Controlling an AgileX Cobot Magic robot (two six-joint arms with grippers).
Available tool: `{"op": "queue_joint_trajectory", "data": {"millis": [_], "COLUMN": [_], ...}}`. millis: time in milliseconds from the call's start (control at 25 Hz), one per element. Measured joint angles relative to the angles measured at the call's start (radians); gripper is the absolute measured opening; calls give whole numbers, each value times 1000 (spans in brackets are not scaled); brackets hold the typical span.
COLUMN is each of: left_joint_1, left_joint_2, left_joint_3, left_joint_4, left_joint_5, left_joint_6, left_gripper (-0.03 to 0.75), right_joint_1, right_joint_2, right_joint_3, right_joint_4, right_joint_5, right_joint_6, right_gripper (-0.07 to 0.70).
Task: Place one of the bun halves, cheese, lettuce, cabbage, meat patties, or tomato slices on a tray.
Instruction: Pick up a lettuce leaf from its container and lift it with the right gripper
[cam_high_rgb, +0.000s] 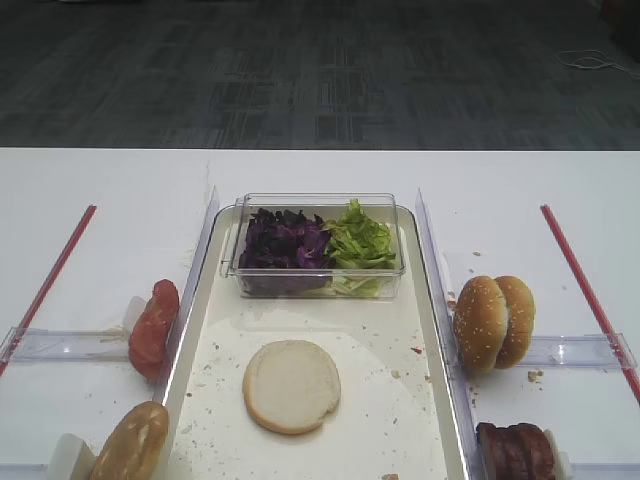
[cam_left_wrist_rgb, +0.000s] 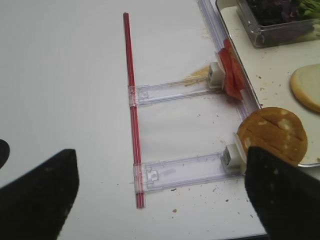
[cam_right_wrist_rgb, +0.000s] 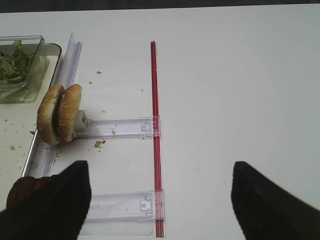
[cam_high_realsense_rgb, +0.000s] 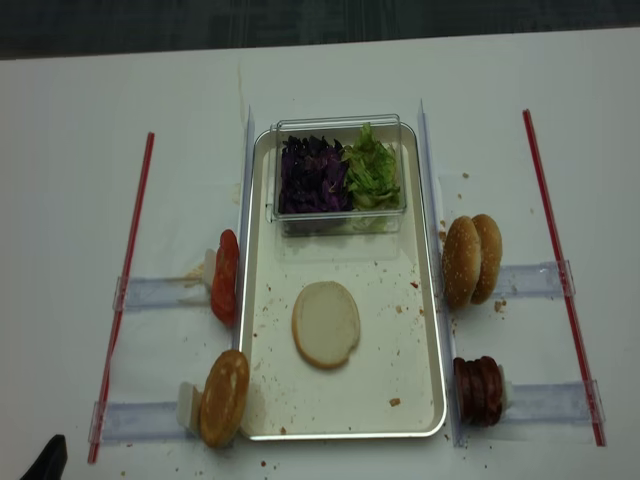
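The right end effector (cam_right_wrist_rgb: 160, 200) hangs over the white counter (cam_high_rgb: 100, 190) with its two dark fingers (cam_right_wrist_rgb: 55, 205) spread wide apart, holding nothing and touching nothing. The left end effector (cam_left_wrist_rgb: 160, 195) likewise shows its fingers set far apart and bare above the counter, one of them just in front of a toasted bun half (cam_left_wrist_rgb: 272, 135) standing on edge.

The counter is white, scattered with crumbs, with red strips (cam_high_realsense_rgb: 125, 290) and clear plastic rails (cam_high_realsense_rgb: 150, 292) at 3 and 9 o'clock of the tray. Beyond it lies dark grey carpet (cam_high_rgb: 320, 70).

The long cream-white rectangular tray with a shiny raised rim (cam_high_realsense_rgb: 256, 250) runs lengthwise from 12 to 6 o'clock. On it, near the middle, one round bun half (cam_high_realsense_rgb: 325, 323) lies flat with its pale cut face up. At the tray's 12 o'clock end sits a clear plastic tub (cam_high_realsense_rgb: 338, 225) holding dark purple shredded cabbage (cam_high_realsense_rgb: 312, 175) beside bright green ruffled lettuce (cam_high_realsense_rgb: 372, 172). At 9 o'clock, glossy red tomato slices (cam_high_realsense_rgb: 226, 288) stand on edge; at 3 o'clock two sesame bun halves (cam_high_realsense_rgb: 473, 258) stand on edge, and at 4 o'clock dark reddish-brown meat patties (cam_high_realsense_rgb: 478, 390).
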Motion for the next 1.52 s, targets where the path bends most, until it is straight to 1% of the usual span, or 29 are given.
{"op": "queue_joint_trajectory", "data": {"millis": [120, 280, 400, 480, 560, 760, 960, 1520], "left_joint_1": [0, 0, 0, 0, 0, 0, 0, 0], "left_joint_2": [0, 0, 0, 0, 0, 0, 0, 0], "left_joint_3": [0, 0, 0, 0, 0, 0, 0, 0], "left_joint_4": [0, 0, 0, 0, 0, 0, 0, 0], "left_joint_5": [0, 0, 0, 0, 0, 0, 0, 0], "left_joint_6": [0, 0, 0, 0, 0, 0, 0, 0], "left_gripper": [652, 652, 652, 652, 652, 652, 652, 652], "right_joint_1": [0, 0, 0, 0, 0, 0, 0, 0], "right_joint_2": [3, 69, 136, 188, 246, 433, 654, 1281], "right_joint_3": [0, 0, -13, -35, -64, -141, -229, -529], "right_joint_4": [0, 0, 0, 0, 0, 0, 0, 7], "right_joint_5": [0, -5, -41, -85, -113, -176, -219, -262], "right_joint_6": [0, 0, 0, 0, 0, 0, -7, -33], "right_gripper": [606, 606, 606, 606, 606, 606, 606, 596]}}
